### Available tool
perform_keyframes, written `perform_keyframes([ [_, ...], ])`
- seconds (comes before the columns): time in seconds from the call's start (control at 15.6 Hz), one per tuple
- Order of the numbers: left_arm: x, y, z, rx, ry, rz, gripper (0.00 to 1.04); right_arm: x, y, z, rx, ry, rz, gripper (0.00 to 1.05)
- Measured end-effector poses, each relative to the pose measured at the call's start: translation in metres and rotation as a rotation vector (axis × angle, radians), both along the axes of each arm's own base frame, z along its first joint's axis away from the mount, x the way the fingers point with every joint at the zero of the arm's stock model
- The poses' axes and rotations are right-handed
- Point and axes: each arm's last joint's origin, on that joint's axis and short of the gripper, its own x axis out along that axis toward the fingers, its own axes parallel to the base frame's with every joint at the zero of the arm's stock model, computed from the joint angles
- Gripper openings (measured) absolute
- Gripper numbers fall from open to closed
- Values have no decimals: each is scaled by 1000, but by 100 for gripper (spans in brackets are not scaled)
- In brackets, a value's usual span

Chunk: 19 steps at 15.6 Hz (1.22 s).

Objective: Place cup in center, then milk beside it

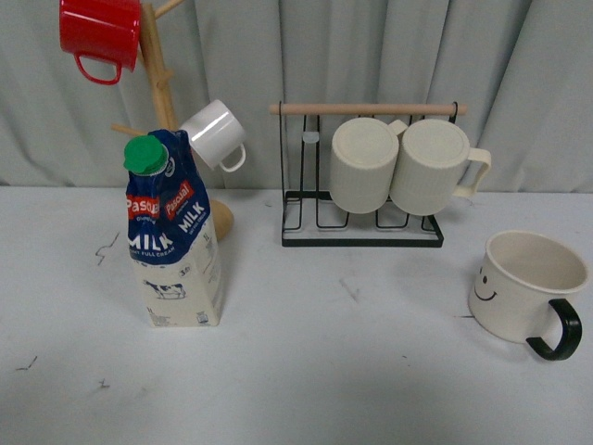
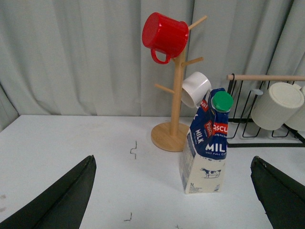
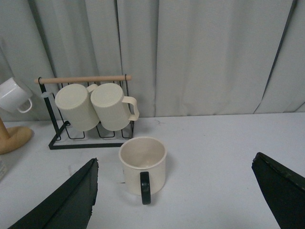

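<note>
Both our left gripper [image 2: 172, 159] and right gripper [image 3: 176, 158] gape wide, empty. Smiley cream cup [image 1: 523, 283], black-handled, sits far right; green-capped milk carton [image 1: 174, 241] stands left on scuffed white table [image 1: 324, 371], grey curtain [image 1: 371, 46] behind.

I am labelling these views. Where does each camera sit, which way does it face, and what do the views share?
Front: on the robot's body, facing the table and curtain; sees the milk, the cup, the rack; no arm shows.
Left wrist: on the left arm, facing the milk and mug tree; left gripper shows, open.
Right wrist: on the right arm, facing the cup and rack; right gripper shows, open.
Shared: all three show the rack.
</note>
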Motion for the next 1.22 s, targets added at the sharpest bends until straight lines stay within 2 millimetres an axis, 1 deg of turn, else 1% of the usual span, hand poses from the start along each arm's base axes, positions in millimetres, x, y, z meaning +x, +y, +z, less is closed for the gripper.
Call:
perform_keyframes([
  [0.32, 0, 0, 0, 0, 0, 0, 98, 0, 0, 0, 0, 0, 0, 98],
  [0.39, 0, 0, 0, 0, 0, 0, 98, 0, 0, -1, -4, 29, -8, 98],
  [0.45, 0, 0, 0, 0, 0, 0, 98, 1, 1, -3, -24, 168, -46, 98],
  [0.51, 0, 0, 0, 0, -2, -2, 98, 12, 0, -2, -29, 271, -67, 98],
  [0.58, 0, 0, 0, 0, 0, -1, 98, 24, -5, -2, -16, 315, -69, 98],
  [0.64, 0, 0, 0, 0, 0, 0, 98, 39, -10, -1, 11, 363, -54, 98],
  [0.71, 0, 0, 0, 0, 0, 0, 98, 58, -16, 3, 48, 404, -34, 98],
  [0.84, 0, 0, 0, 0, 0, 0, 98, 88, -22, 8, 74, 459, -17, 98],
  [0.9, 0, 0, 0, 0, 0, 0, 98, 113, -23, 13, 85, 507, -11, 98],
  [1.03, 0, 0, 0, 0, 0, 0, 98, 141, -24, 16, 87, 569, -15, 98],
  [1.16, 0, 0, 0, 0, 0, 0, 98, 168, -22, 14, 94, 654, -4, 98],
  [1.22, 0, 0, 0, 0, 0, 0, 98, 187, -23, 12, 100, 701, -5, 98],
])
